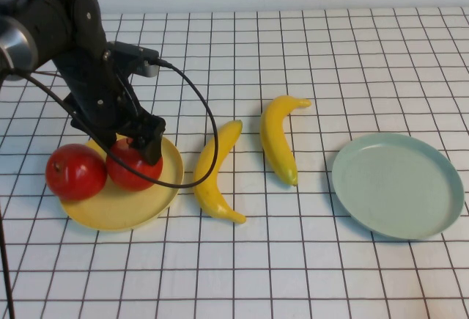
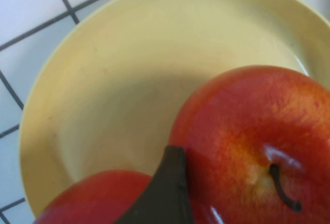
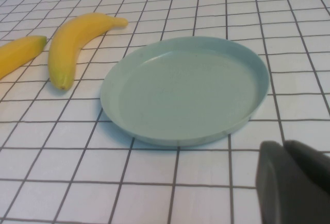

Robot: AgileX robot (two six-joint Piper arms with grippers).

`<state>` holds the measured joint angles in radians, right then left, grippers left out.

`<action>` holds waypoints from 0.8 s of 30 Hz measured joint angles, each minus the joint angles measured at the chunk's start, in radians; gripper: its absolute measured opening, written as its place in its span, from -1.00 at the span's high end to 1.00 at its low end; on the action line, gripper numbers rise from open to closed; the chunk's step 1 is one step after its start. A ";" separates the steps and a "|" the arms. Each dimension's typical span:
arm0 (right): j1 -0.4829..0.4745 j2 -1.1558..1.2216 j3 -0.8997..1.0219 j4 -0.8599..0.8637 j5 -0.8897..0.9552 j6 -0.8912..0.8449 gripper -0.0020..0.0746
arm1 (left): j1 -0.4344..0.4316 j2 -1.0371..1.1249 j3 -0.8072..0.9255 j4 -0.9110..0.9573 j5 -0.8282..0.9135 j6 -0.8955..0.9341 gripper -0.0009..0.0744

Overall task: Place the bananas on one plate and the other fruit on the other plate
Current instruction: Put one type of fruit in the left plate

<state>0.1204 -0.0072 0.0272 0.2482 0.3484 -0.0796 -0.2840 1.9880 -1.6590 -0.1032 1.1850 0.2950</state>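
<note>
Resting on yellow plate: two apples

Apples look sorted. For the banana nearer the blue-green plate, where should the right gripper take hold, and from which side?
Grip that banana across its thick middle, coming straight down from above. It lies flat, running away from the robot, so the jaws should close from left and right. Right gripper is shut beside the blue-green plate; left gripper is open over the apples.

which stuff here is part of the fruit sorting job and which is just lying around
Part of the job:
two apples on the yellow plate
two bananas on the table
blue-green plate
left gripper, open at the apples
right gripper, shut, near the blue-green plate

Just lying about: nothing visible.
</note>
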 joint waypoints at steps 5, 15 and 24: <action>0.000 0.000 0.000 0.000 0.000 0.000 0.99 | 0.000 0.000 0.000 -0.018 0.004 0.000 -0.80; 0.000 0.000 0.000 0.000 0.000 0.000 0.99 | 0.000 0.000 0.000 -0.038 0.004 0.000 -0.80; 0.000 0.000 0.000 0.000 0.000 0.000 0.99 | 0.000 0.000 0.000 -0.038 0.004 0.000 -0.80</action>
<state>0.1204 -0.0072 0.0272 0.2482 0.3484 -0.0796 -0.2840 1.9880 -1.6590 -0.1415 1.1887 0.2950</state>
